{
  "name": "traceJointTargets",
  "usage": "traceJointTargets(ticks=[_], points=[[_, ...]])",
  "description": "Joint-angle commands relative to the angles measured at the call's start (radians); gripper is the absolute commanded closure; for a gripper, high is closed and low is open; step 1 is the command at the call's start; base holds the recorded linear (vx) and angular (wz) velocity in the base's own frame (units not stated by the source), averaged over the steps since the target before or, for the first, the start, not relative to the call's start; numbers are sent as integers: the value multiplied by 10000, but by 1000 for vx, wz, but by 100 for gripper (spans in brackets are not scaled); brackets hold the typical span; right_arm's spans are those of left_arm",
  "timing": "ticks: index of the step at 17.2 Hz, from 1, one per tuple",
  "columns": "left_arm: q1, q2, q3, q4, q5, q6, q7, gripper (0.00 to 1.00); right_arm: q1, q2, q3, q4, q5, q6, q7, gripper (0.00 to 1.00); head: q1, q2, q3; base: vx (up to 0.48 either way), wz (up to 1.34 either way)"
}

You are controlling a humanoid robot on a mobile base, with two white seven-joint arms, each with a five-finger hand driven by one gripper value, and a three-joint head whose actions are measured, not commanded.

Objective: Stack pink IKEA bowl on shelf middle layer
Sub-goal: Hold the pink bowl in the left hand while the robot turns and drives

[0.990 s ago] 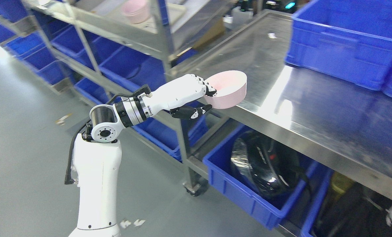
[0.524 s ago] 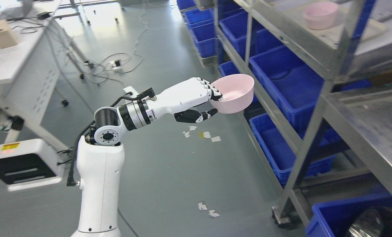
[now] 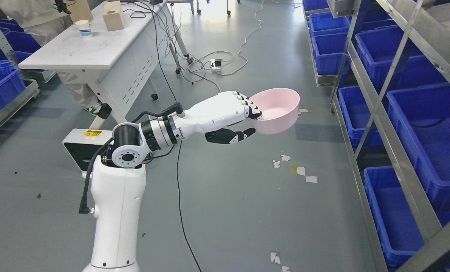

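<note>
My left hand (image 3: 249, 121) is shut on a pink bowl (image 3: 277, 110). The fingers (image 3: 247, 104) hook over its near rim and the thumb (image 3: 234, 135) sits under it. The bowl is upright and held in the air over the grey floor, left of the metal shelf rack (image 3: 378, 113). The left arm comes up from the bottom left. The right arm does not show.
Blue bins (image 3: 425, 124) fill the rack at the right. A white table (image 3: 96, 49) with a paper cup and wooden boxes stands at the upper left, a person behind it. Cables (image 3: 209, 64) and paper scraps (image 3: 296, 170) lie on the floor. More blue bins are at far left.
The whole view has swung left: the steel table and the shelf with pink bowls have left the picture. The hand still holds the bowl in much the same pose.
</note>
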Motion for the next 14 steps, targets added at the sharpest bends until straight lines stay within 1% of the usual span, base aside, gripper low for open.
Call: traceJointTargets(ticks=[1, 5, 8, 14], points=[[6, 175, -290, -191, 10, 1, 10, 96, 47, -175, 0, -175, 0, -7, -6, 0, 0, 0, 0, 215, 325], [-9, 175, -290, -237, 10, 1, 10, 95, 32, -175, 0, -175, 0, -7, -6, 0, 0, 0, 0, 271, 86], [-9, 175, -275, -237, 10, 1, 25, 97, 47, -175, 0, -175, 0, -7, -6, 0, 0, 0, 0, 343, 0], [-9, 175, -290, -237, 25, 1, 56, 97, 47, -175, 0, -175, 0, -7, -6, 0, 0, 0, 0, 362, -53]])
